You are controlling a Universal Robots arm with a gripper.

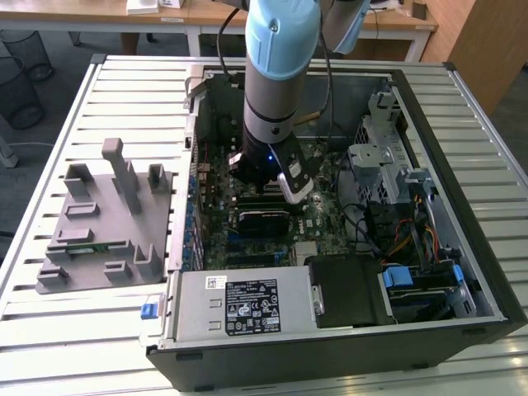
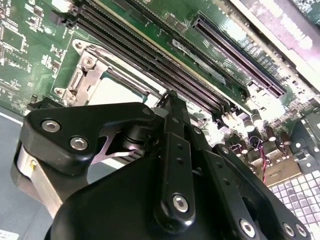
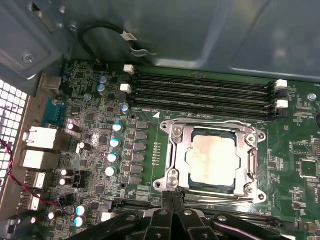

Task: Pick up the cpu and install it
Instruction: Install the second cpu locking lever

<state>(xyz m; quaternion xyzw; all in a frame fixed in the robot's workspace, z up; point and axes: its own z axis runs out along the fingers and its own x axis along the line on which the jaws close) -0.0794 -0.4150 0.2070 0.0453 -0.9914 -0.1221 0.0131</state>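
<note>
On the exterior view's left, a grey holder tray (image 1: pixel 99 223) lay flat on the slatted table (image 1: pixel 49 148), with upright posts and shallow pockets; a long green memory stick (image 1: pixel 87 246) lay in one of its slots. Just beside it to the right stood the open computer case (image 1: pixel 462 247), lying on its side, and nearly everything else sat inside it — the motherboard (image 1: pixel 322 227) on its floor, a grey power supply (image 1: pixel 239 301) along the near wall, drive cages and a tangle of cables (image 1: pixel 404 223) at the exterior view's right end.

The arm (image 1: pixel 276 74) came straight down into the case, its gripper (image 1: pixel 272 188) low over the board.

In the first wrist view the socket (image 3: pixel 212 160) sat on the motherboard just beside the black memory slots (image 3: pixel 200 92), its metal frame around the cpu (image 3: pixel 212 161). The cpu lay flat in the socket, silver top up, level with the frame. The gripper (image 3: pixel 172 207) hung at the socket's edge, its fingertips (image 3: pixel 177 201) drawn together with no gap between them and nothing held — clenched on air, apart from the cpu's top.

In the second wrist view the gripper's black linkage (image 2: pixel 172 165) covered most of the socket, with a corner of the cpu (image 2: pixel 112 92) showing beyond it.
</note>
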